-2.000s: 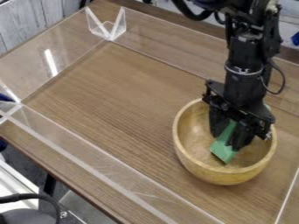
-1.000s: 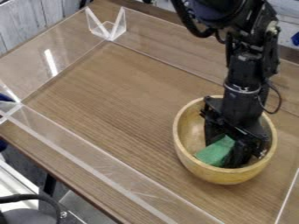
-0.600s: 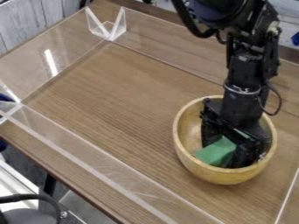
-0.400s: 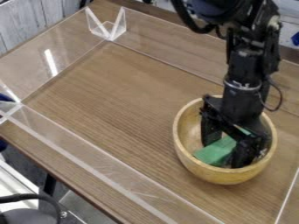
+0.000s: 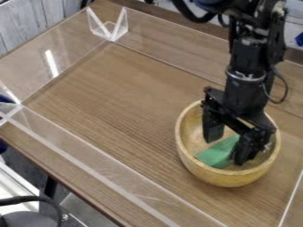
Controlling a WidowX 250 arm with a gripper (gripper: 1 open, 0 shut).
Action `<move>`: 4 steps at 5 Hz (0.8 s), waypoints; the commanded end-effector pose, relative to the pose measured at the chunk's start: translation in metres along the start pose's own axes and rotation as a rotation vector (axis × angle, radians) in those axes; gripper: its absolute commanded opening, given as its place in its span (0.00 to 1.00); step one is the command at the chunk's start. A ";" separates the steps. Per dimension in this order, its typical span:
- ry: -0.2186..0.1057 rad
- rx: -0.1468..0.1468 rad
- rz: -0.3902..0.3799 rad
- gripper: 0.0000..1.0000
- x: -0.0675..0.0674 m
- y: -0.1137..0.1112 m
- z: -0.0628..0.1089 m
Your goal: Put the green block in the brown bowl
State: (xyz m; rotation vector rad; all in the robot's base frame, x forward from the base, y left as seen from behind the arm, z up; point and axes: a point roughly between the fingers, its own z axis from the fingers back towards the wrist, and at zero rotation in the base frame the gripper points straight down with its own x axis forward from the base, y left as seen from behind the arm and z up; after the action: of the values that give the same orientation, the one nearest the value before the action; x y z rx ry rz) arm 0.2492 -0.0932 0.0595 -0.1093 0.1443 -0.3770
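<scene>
The green block [image 5: 217, 156] lies flat inside the brown bowl [image 5: 194, 158], which sits at the right front of the wooden table. My gripper [image 5: 236, 142] reaches down into the bowl with its black fingers [image 5: 212, 125] spread wide on either side of the block, open and holding nothing. The block rests on the bowl's floor, its far end partly hidden behind the fingers.
Low clear acrylic walls [image 5: 71, 182] ring the wooden tabletop [image 5: 106, 97]. A clear V-shaped acrylic piece [image 5: 108, 26] stands at the back left. The dark arm [image 5: 252, 40] rises from the bowl toward the top right.
The fingers have spread apart and let go of the green block, which now lies in the bowl. The gripper has risen slightly.
</scene>
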 end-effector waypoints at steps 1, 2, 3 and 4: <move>-0.099 0.021 0.004 1.00 0.007 0.001 0.032; -0.138 0.040 0.011 1.00 0.005 0.001 0.052; -0.194 0.067 0.034 1.00 0.002 0.005 0.083; -0.228 0.087 0.069 1.00 0.001 0.017 0.104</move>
State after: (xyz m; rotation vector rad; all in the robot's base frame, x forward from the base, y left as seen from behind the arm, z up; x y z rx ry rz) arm 0.2661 -0.0706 0.1387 -0.0574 -0.0146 -0.3014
